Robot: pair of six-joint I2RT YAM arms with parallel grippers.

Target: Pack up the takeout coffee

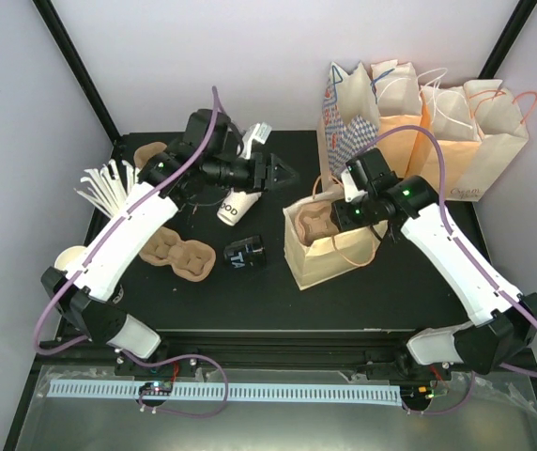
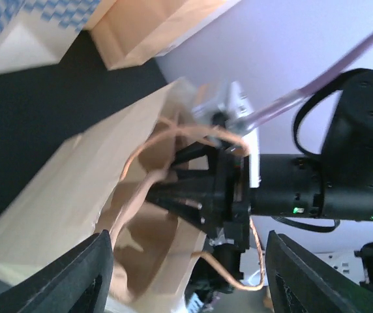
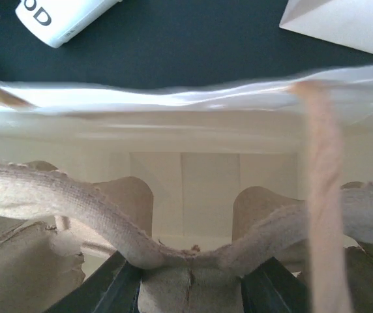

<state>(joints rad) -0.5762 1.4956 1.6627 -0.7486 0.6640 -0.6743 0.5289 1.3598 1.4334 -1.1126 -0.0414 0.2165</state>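
Note:
The takeout coffee (image 1: 234, 207), a white paper cup with black lettering, lies on its side on the black table, just below and left of my left gripper (image 1: 283, 174). Its end also shows in the right wrist view as the white cup (image 3: 56, 19), beyond the bag's rim. In the left wrist view my left gripper (image 2: 190, 280) stands open with nothing between its fingers, facing the open paper bag (image 1: 301, 258). My right gripper (image 1: 351, 209) reaches into that bag. There the right gripper (image 3: 190, 290) is shut on the middle rib of a cardboard cup carrier (image 3: 193, 261).
A black cup (image 1: 245, 254) with pale lettering lies in front of the white one. A second cardboard carrier (image 1: 179, 254) lies to its left. White utensils (image 1: 109, 183) and a cream cup (image 1: 69, 256) sit far left. A patterned bag (image 1: 348, 113) and brown bags (image 1: 456, 141) stand at the back right.

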